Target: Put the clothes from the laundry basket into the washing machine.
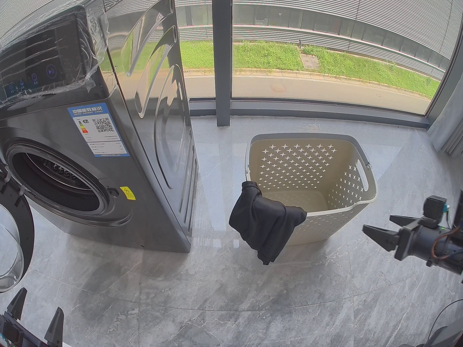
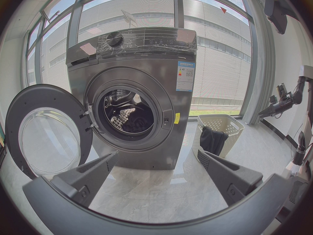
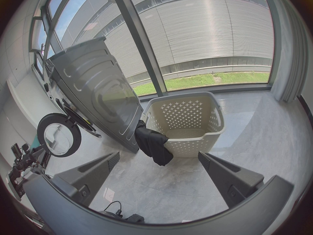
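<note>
both jaws wide, empty; the black garment (image 1: 263, 222) drapes your basket (image 1: 299, 165) rim, so pinch shallow and it slips off.

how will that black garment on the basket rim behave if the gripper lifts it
Probably floppy: the black garment sags in folds over the basket rim. Most hangs outside, so a nudge may slide it off.

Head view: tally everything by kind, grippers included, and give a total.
Washer: 1
Basket: 1
Black garment: 1
Grippers: 2, left gripper and right gripper
Total: 5
</note>
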Available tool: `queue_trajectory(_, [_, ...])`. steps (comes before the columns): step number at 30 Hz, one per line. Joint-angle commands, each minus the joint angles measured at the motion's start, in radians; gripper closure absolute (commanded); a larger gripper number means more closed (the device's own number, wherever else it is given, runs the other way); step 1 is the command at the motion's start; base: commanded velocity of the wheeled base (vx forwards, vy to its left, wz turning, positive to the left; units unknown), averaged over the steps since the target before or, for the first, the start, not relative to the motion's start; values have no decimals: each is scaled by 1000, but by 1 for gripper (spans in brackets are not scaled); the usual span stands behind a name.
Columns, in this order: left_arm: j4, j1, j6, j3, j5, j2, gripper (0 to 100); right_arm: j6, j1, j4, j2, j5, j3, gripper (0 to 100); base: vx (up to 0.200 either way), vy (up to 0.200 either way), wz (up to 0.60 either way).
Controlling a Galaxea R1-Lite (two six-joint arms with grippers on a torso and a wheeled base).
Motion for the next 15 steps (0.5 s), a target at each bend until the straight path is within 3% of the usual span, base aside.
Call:
queue_trajectory(1, [0,0,0,18,-1,-15,0,14,130,-210,452,-76,-111,0,0,0,0])
queue_trajectory(6, [0,0,-2,18,0,-15,0,14,163,-211,507,-87,-154,0,0,0,0])
queue_trajectory(7, [0,0,-2,18,0,-15,0,5,170,-210,548,-129,-183,0,0,0,0])
queue_trajectory(9, [0,0,-2,18,0,-15,0,-15,170,-213,574,-152,-203,0,0,0,0])
queue_trajectory(15, [0,0,-2,18,-1,-15,0,-15,174,-211,596,-155,-247,0,0,0,0])
